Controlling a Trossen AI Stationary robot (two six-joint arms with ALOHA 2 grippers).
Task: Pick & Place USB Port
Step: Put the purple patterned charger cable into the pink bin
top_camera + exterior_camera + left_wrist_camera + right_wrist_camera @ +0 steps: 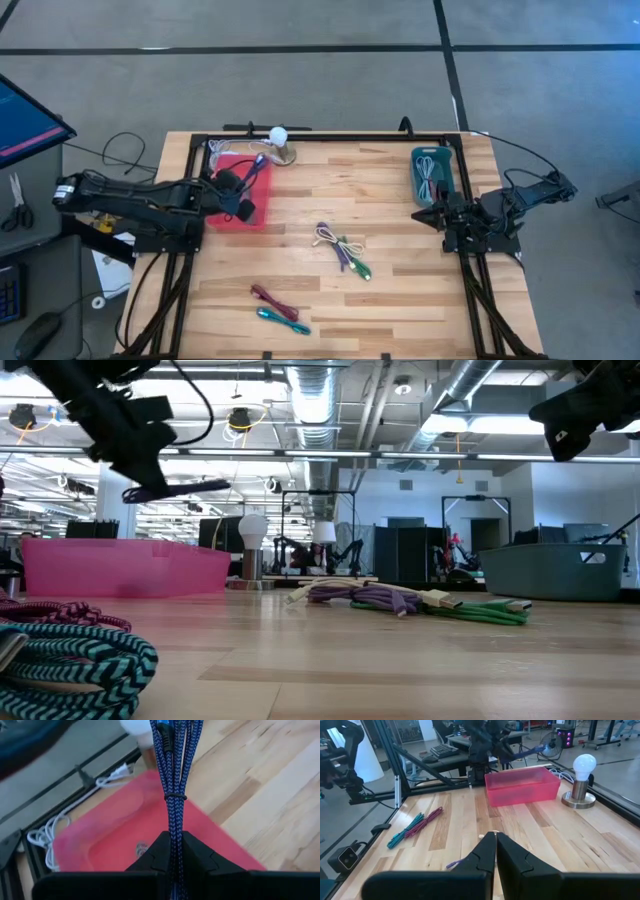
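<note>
Blue braided USB cable (pixel 172 780) is clamped in the left gripper (pixel 172 851) jaws above the pink bin (pixel 240 193) near the desk's far left corner. Place step: lower, then release into the bin. The right gripper (pixel 495 845) waits with jaws closed and empty near the right edge.

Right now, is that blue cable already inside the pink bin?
Not yet. The left gripper is shut on the blue cable, holding it in the air above the pink bin.

Grey carpet floor (pixel 300 80) with dark seams surrounds the wooden table (pixel 400 290). Beyond the table, ceiling ducts (pixel 320 390) hang above distant desks.

Braided blue cable (pixel 172 780); wooden table (pixel 400 270)
</note>
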